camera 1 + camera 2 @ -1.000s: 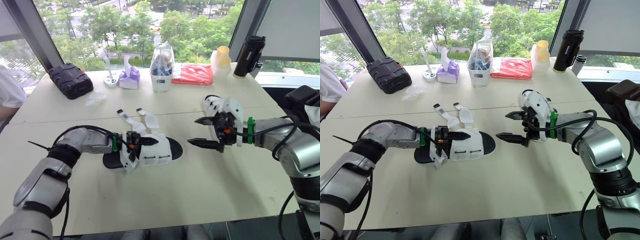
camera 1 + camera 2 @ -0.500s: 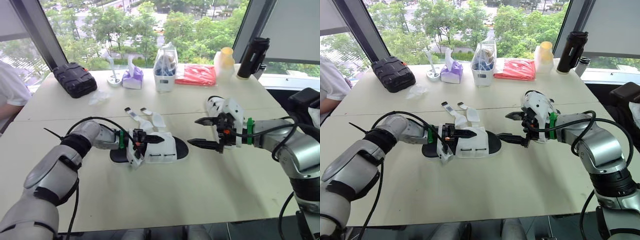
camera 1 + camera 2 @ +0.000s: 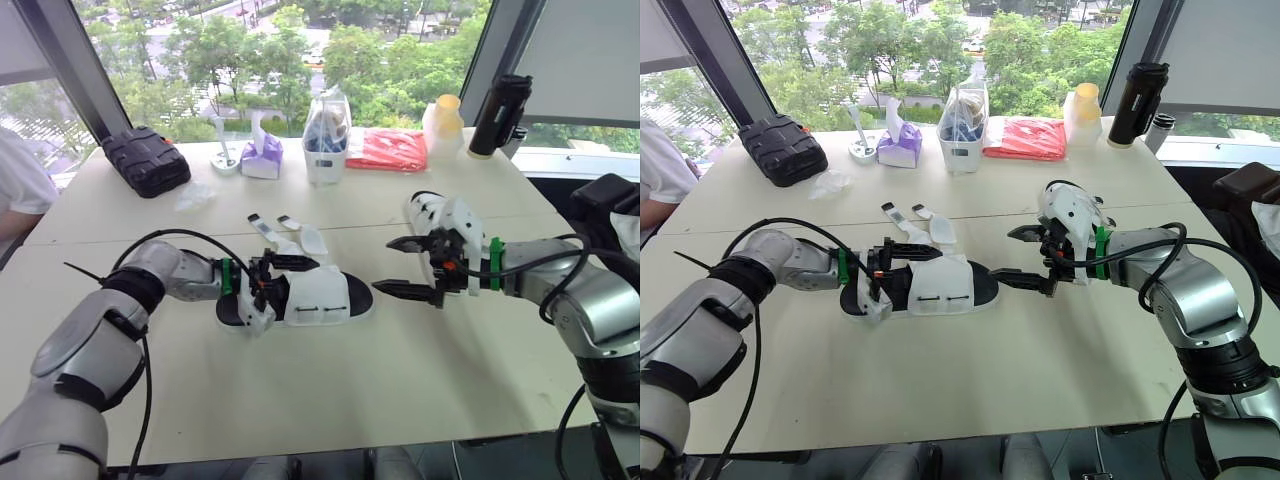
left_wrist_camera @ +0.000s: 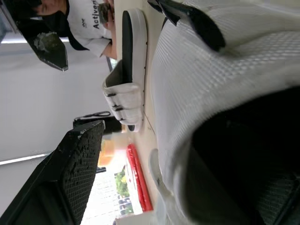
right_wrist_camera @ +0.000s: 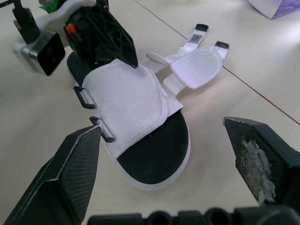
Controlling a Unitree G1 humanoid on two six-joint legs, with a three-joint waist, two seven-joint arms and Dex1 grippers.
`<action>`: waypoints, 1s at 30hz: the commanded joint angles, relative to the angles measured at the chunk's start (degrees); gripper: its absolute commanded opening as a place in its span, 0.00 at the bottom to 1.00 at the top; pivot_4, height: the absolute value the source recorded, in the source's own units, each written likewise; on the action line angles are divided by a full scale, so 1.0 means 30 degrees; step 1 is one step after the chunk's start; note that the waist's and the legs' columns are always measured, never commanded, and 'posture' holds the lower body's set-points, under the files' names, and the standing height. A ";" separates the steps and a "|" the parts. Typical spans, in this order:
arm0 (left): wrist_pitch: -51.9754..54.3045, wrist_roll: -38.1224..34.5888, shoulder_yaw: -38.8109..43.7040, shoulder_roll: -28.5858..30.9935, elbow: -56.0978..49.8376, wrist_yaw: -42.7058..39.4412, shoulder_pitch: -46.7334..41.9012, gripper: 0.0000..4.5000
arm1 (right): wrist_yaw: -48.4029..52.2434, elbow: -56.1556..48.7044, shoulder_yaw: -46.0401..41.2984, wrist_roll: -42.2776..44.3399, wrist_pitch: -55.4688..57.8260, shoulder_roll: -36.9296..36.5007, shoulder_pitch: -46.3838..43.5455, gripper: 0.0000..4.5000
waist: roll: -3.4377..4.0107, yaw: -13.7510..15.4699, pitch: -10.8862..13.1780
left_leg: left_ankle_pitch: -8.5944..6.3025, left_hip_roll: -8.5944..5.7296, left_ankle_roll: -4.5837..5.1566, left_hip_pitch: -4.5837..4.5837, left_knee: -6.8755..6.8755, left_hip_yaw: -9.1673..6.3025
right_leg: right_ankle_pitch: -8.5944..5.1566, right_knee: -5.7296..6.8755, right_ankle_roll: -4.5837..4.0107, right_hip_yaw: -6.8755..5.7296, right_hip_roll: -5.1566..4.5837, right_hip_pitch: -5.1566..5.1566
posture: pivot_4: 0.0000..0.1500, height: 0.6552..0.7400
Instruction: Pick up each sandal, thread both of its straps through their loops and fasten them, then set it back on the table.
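White sandal [image 3: 322, 297] is pinched by the left gripper [image 3: 281, 278], the right gripper [image 3: 387, 264] is held open; the sandal could be dropped if tugged

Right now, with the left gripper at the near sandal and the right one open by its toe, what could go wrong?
1. The right gripper, fingers open, hangs close to the toe of the near sandal; a push there might slide it across the table.
2. Both straps lie loose on the far side, away from their loops; on lifting they may dangle and snag.
3. The second sandal sits just behind the right gripper; pulling back could knock it.
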 commanded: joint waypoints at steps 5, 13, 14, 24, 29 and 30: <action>-0.3046 -0.3329 0.1253 0.3114 0.0416 -0.2540 0.0495 0.99 | 0.0408 0.0606 0.0667 -0.0757 -0.1307 0.0363 -0.0487 1.00 | -0.0001 -0.0071 0.0001 | 0.0000 0.0002 0.0001 -0.0002 -0.0002 -0.0009 | 0.0000 0.0007 -0.0001 0.0001 0.0000 -0.0014 | 1.00 1.00; -0.1548 -1.8519 0.2298 0.3802 0.2025 -1.2402 0.2508 0.99 | 0.1533 0.2571 0.2225 -0.2923 -0.4019 0.0340 -0.0693 1.00 | 0.0001 -0.0032 0.0000 | -0.0036 0.0002 0.0063 -0.0006 0.0017 -0.0043 | 0.0000 0.0013 0.0000 0.0004 -0.0009 -0.0010 | 1.00 1.00; 0.1401 -2.2526 0.2745 0.4111 -0.0293 -1.5625 0.3756 0.99 | 0.1536 0.2969 0.2392 -0.3277 -0.4524 0.0486 -0.0821 1.00 | 0.0004 -0.0113 0.0001 | -0.0035 0.0002 0.0062 -0.0005 0.0017 -0.0058 | -0.0001 0.0014 -0.0001 0.0008 -0.0010 -0.0014 | 1.00 1.00; 2.7127 -4.0904 1.0596 0.6760 -1.5962 -2.5056 1.1257 1.00 | 0.2296 0.7157 0.3736 -0.5830 -0.8670 0.2343 -0.2206 0.49 | 0.0014 -0.0969 0.0014 | -0.0056 0.0071 0.0099 -0.0033 0.0007 -0.0097 | -0.0006 0.0045 -0.0009 0.0049 0.0022 -0.0073 | 1.00 1.00; 3.1220 -4.1539 1.2970 0.6147 -1.7673 -2.4965 1.2491 1.00 | 0.3414 0.8741 0.3761 -0.5703 -1.0274 0.3549 -0.2313 0.01 | 0.0014 -0.0946 0.0015 | -0.0045 0.0048 0.0081 0.0016 0.0004 -0.0084 | -0.0005 0.0044 -0.0009 0.0050 0.0039 -0.0037 | 1.00 1.00; 3.1652 -4.1348 1.3277 0.5970 -1.7797 -2.5041 1.2587 1.00 | 0.3555 0.8936 0.3748 -0.5733 -1.0474 0.3687 -0.2326 0.01 | 0.0014 -0.0933 0.0015 | -0.0044 0.0047 0.0079 0.0024 0.0004 -0.0084 | -0.0005 0.0046 -0.0009 0.0051 0.0041 -0.0032 | 1.00 1.00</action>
